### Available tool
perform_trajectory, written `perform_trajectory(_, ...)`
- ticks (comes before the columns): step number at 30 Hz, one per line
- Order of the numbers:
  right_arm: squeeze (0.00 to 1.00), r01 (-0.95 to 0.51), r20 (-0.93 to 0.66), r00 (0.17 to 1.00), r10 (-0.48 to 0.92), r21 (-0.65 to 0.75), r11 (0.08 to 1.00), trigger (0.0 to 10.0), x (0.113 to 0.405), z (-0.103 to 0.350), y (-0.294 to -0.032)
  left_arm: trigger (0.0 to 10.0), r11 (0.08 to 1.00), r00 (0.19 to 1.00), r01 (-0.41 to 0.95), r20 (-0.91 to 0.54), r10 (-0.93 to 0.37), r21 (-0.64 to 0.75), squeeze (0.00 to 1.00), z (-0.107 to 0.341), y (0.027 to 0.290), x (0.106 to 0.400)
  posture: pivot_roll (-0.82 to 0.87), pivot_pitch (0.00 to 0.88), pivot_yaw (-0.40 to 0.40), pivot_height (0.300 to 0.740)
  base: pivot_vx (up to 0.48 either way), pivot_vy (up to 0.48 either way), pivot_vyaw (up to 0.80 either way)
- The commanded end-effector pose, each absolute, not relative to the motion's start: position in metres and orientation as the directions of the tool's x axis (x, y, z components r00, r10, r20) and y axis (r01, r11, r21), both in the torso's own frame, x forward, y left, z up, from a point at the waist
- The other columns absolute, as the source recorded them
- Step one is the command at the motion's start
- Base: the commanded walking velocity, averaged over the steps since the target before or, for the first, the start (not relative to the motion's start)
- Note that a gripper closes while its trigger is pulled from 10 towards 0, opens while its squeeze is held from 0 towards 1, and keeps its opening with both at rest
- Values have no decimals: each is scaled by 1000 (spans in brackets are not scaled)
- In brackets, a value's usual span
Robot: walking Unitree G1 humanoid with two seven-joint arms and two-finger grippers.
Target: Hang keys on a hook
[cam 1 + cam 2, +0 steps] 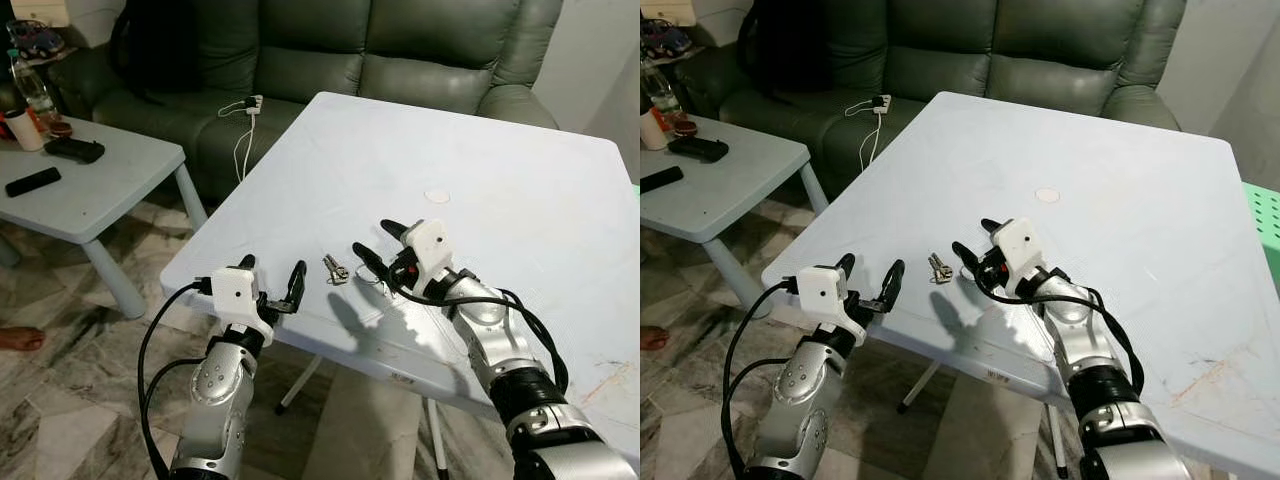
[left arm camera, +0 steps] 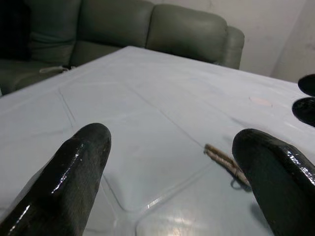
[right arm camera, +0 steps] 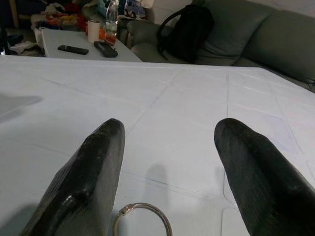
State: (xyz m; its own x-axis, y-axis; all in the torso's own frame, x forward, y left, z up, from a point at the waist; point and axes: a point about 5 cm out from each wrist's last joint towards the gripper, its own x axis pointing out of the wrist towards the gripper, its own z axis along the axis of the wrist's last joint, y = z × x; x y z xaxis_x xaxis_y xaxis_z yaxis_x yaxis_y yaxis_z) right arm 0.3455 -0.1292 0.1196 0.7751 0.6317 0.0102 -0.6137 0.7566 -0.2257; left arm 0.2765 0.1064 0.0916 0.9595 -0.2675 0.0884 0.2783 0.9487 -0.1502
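While both claws sit low at the near edge of the pale blue table (image 1: 520,190), the keys (image 1: 336,268) lie flat on it between them, untouched. The right claw (image 1: 377,240) is released, its two fingers spread wide and pointing across the table, just right of the keys. The left claw (image 1: 272,276) is released too, hovering at the table's edge just left of the keys; in the left wrist view the keys (image 2: 224,161) lie close to one finger (image 2: 275,172).

Risks, as I judge them: the keys are thin and lie flush on a smooth top, so closing fingers may slide over them or push them along. They sit near the edge, so a nudge from the right claw could send them to the floor. No hook can be made out here, so once they are picked up the robot would have to carry them, and a weak pinch could let them slip.

The keys are a small silvery bunch, two or three slim blades fanned together. A thin wire ring (image 3: 142,220) lies on the table right under the right claw; whether it joins the bunch I cannot tell. A small round pale mark (image 1: 437,196) lies farther in.
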Motion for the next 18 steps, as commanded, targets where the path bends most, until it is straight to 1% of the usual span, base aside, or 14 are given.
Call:
perform_trajectory(1,0,-615,-4,775,633,-242,751,10000,348,120,-133,10000,934,957,289,104,-272,-211,0,96,88,273,45,31,-81,740,0,0,0)
perform_trajectory(12,0,-634,-89,766,636,-269,725,10000,351,114,-145,10000,930,956,291,105,-274,-226,0,99,86,267,48,57,-87,740,0,0,0)
perform_trajectory(18,0,-684,-137,723,677,-270,677,10000,351,112,-151,10000,927,954,299,102,-282,-226,0,100,84,265,49,68,-86,740,0,0,0)
